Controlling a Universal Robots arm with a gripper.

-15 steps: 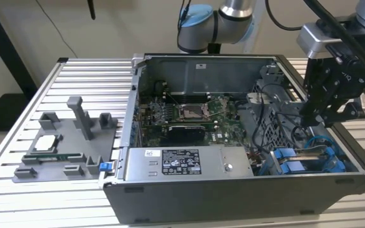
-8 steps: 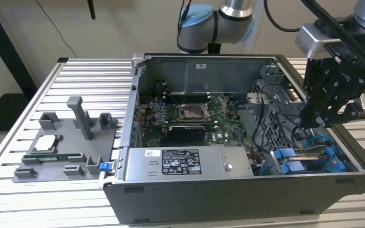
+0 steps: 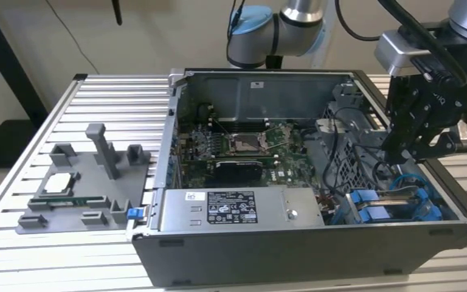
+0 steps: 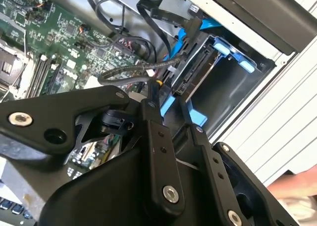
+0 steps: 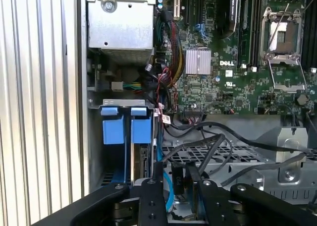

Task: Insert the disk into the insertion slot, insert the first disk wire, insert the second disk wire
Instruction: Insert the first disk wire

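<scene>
Our black claw [image 3: 401, 159] hangs inside the open dark grey metal computer case [image 3: 298, 255] on the ribbed aluminium worktop [image 3: 22, 255], close above the grey metal insertion slot with blue plastic rails [image 5: 119, 103]. The flat silver-grey disk in its bright blue carrier [image 4: 200, 67] sits in that slot. The claw is open and grips nothing.
</scene>
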